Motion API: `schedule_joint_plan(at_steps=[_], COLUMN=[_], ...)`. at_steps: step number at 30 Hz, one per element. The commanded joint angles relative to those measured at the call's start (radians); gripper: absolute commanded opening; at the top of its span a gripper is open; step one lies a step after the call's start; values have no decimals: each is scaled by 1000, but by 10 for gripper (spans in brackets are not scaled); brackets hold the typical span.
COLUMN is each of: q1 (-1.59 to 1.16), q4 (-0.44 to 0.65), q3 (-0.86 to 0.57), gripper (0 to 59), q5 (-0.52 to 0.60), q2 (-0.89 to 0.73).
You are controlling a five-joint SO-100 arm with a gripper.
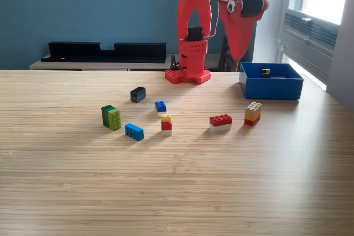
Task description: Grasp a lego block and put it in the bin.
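Several lego blocks lie on the wooden table (177, 192): a dark block (138, 94), a small blue block (160, 106), a green pair (111, 117), a blue brick (134, 131), a yellow-red-white stack (166, 124), a red-on-white brick (220, 121) and a tan-yellow-red stack (253, 114). The blue bin (271, 88) stands at the back right with one small dark block (266, 71) inside. My red gripper (239, 56) hangs point-down in the air just left of the bin, above the table. Its jaws look shut with nothing showing between them.
The arm's red base (188, 74) is fixed at the table's far edge, left of the bin. A black shelf (105, 51) runs along the blue wall behind. A window is at the exterior view's right.
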Motion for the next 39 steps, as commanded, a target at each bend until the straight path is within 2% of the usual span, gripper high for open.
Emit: schedule_joint_plan(at_steps=[1, 4, 5, 6, 9, 11, 14, 27, 39], q1=[54, 55, 48, 34, -6, -28, -60, -146, -129], q4=[-120, -178, -189, -199, -209, -207, -207, -209, -207], q3=[64, 114, 129, 146, 175, 181, 181, 219, 121], gripper=[3, 3, 20, 60, 231, 278, 316, 332, 329], q5=[80, 81, 67, 46, -8, -38, -95, -288, -362], q2=[86, 86, 86, 86, 86, 86, 84, 71, -215])
